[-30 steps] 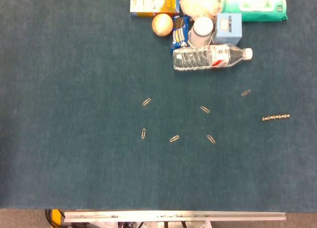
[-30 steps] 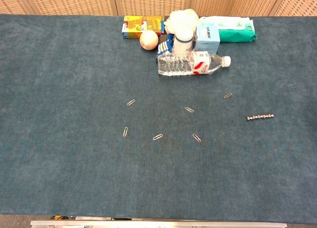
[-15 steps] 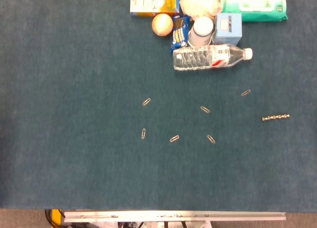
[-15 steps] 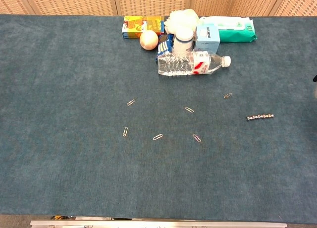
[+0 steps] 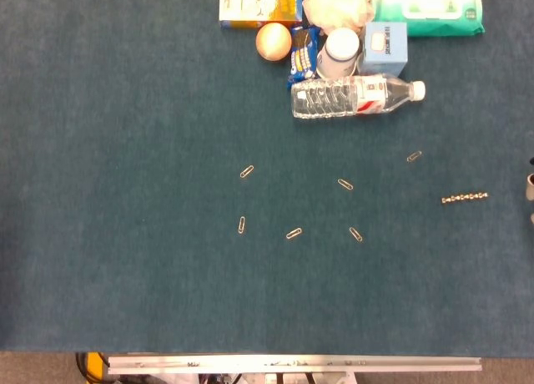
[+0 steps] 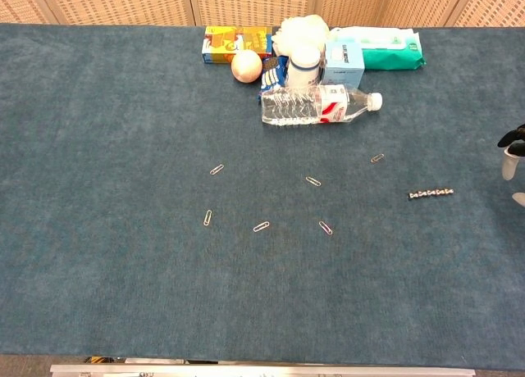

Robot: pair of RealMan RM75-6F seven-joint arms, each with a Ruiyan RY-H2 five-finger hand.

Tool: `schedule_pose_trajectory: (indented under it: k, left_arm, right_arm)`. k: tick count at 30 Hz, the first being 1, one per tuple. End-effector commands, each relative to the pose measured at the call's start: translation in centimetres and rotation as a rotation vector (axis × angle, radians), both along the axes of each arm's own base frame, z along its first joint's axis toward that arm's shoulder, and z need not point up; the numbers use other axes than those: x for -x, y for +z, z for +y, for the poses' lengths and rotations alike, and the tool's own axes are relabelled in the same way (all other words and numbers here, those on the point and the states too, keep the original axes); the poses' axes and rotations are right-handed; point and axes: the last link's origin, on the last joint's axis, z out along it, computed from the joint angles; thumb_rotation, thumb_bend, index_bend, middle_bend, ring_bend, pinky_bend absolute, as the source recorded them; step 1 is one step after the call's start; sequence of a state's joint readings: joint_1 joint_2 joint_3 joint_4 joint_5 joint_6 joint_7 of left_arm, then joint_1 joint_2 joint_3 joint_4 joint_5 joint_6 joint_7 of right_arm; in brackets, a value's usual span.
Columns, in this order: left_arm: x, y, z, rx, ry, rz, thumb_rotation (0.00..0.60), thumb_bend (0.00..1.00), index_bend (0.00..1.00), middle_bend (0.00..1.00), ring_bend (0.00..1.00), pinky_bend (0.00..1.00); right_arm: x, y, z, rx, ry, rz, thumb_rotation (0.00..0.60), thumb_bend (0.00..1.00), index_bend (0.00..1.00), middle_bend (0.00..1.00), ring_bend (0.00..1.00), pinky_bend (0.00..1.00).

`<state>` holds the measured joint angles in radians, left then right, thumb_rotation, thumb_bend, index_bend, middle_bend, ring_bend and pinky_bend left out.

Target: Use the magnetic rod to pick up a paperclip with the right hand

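Teal cloth holds the rod (image 6: 431, 194), untouched, near the right hand (image 6: 512, 154) entering at the edge; its fingers' spread cannot be told. Reach is underway; next, grasp the rod, then touch the nearest clip (image 6: 377, 158).

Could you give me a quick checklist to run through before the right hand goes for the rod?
1. Rod lies free on the table, nothing on it: ok.
2. Right hand in view: only its fingertips show at the right edge; open or shut: cannot tell.
3. Path from hand to rod free of objects: ok.
4. Paperclips, nearest, lie apart from each other: ok.
5. Bottle and the clutter behind it sit away from the rod: ok.
6. Left hand out of the way: not in view, ok.
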<state>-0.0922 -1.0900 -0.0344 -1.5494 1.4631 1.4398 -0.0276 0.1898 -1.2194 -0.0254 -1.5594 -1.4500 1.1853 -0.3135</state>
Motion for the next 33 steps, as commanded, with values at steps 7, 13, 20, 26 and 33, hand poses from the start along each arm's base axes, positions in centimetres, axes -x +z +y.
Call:
schedule_pose_trajectory:
  k: [7, 13, 20, 26, 33]
  left_arm:
    - [0.2, -0.1, 0.0, 0.005, 0.011, 0.007, 0.600, 0.22, 0.58, 0.47, 0.57, 0.83]
    - [0.2, -0.2, -0.1, 0.006, 0.017, 0.009, 0.600, 0.22, 0.58, 0.47, 0.57, 0.83]
    - [0.2, -0.1, -0.1, 0.004, 0.020, 0.006, 0.600, 0.22, 0.58, 0.47, 0.57, 0.83]
    - [0.2, -0.1, -0.2, 0.006, 0.020, 0.005, 0.600, 0.22, 0.58, 0.47, 0.57, 0.83]
    - [0.2, -0.1, -0.2, 0.008, 0.020, 0.002, 0.600, 0.22, 0.58, 0.47, 0.57, 0.83]
  right_arm:
    - [0.3, -1.5, -1.4, -0.025, -0.014, 0.032, 0.600, 0.19, 0.50, 0.22, 0.10, 0.19]
    - [0.2, -2.4, -2.4, -0.048, -0.005, 0.054, 0.600, 0.19, 0.50, 0.22, 0.09, 0.19]
    - [-0.4, -3.4, -3.3, -0.087, 0.028, 0.070, 0.600, 0.20, 0.50, 0.20, 0.08, 0.19]
    - [-0.9, -4.0, -3.7, -0.087, 0.041, 0.072, 0.600, 0.20, 0.50, 0.18, 0.06, 0.19]
    - [-1.2, -4.8, -4.0, -0.107, 0.060, 0.104, 0.600, 0.20, 0.50, 0.13, 0.00, 0.18]
